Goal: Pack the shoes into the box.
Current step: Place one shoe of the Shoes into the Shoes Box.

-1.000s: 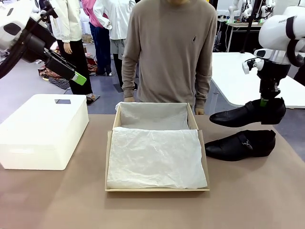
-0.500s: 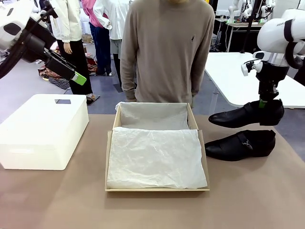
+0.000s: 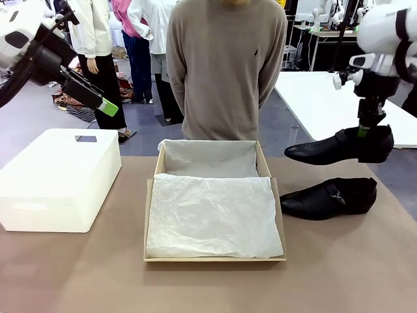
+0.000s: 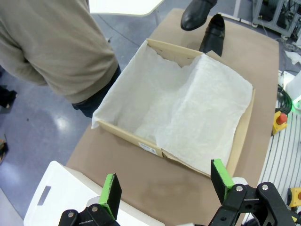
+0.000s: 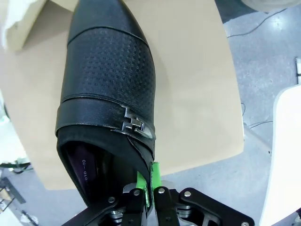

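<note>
now right claw [image 3: 363, 133] is pinching the upper shoe [image 3: 326, 150] by its heel rim, above the lower shoe [image 3: 329, 197] lying on the table [image 3: 339, 274]; left claw [image 3: 109, 106] is hanging released.

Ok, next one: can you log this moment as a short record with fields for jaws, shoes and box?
left jaws: open, empty, raised near the white box
right jaws: shut on the heel end of the lifted shoe, held in the air
second shoe: on the table, right of the box
box: open, lined with tissue paper, no shoe inside
</note>
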